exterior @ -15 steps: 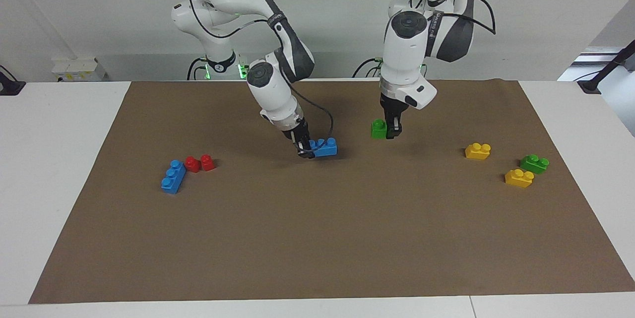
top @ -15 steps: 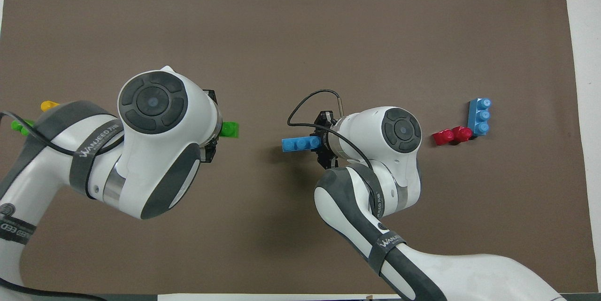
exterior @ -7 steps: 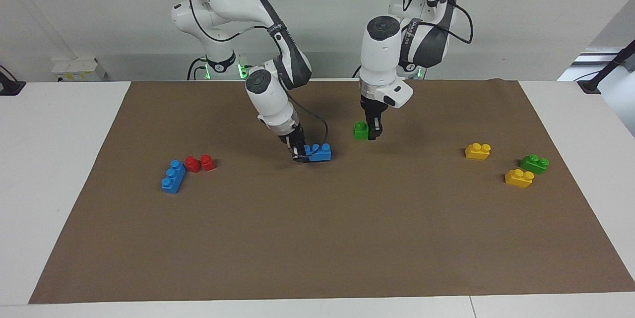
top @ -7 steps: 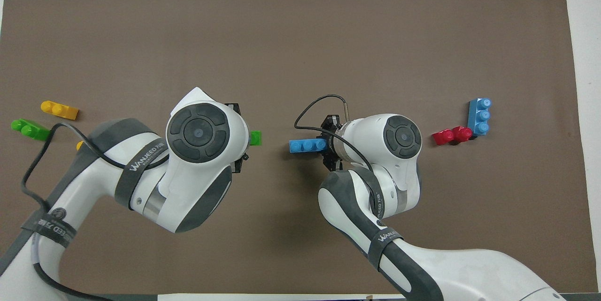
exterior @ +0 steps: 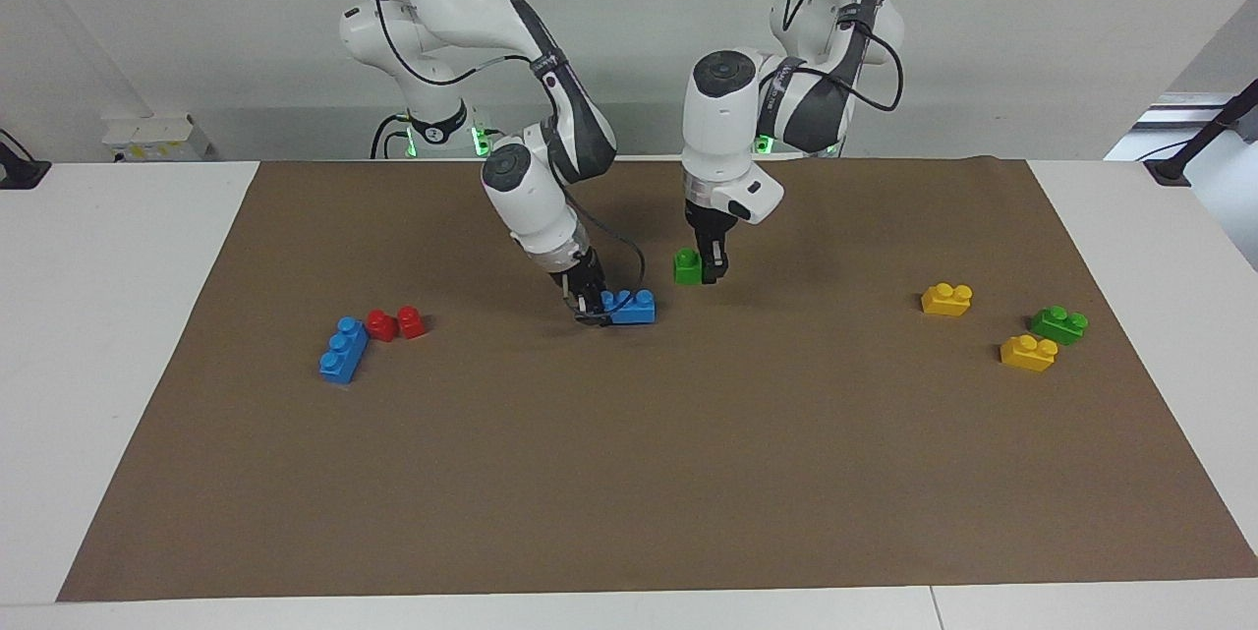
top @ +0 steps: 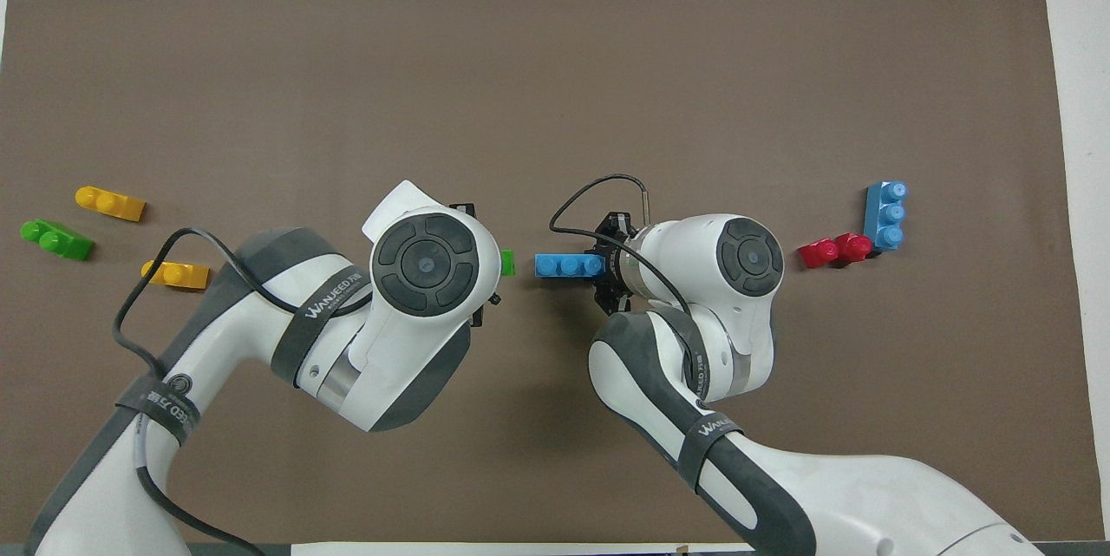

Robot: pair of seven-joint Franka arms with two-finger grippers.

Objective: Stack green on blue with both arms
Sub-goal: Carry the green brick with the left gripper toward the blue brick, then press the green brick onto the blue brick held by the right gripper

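My right gripper (exterior: pixel 591 302) is shut on one end of the light blue three-stud brick (exterior: pixel 630 307) and holds it level, low at the brown mat (exterior: pixel 629 473) near the table's middle. The blue brick also shows in the overhead view (top: pixel 568 264). My left gripper (exterior: pixel 710 269) is shut on the small green brick (exterior: pixel 687 266) and holds it well above the mat, close beside the blue brick on the side toward the left arm's end. A small gap separates the two bricks. In the overhead view only the green brick's edge (top: pixel 507 262) shows past the left wrist.
A second blue brick (exterior: pixel 343 350) and two red bricks (exterior: pixel 396 323) lie toward the right arm's end. Two yellow bricks (exterior: pixel 946 300) (exterior: pixel 1028 353) and a second green brick (exterior: pixel 1058 324) lie toward the left arm's end.
My left gripper has carried the green brick sideways toward the blue brick and slightly lower. My right gripper has shifted the blue brick a little toward the right arm's end and down.
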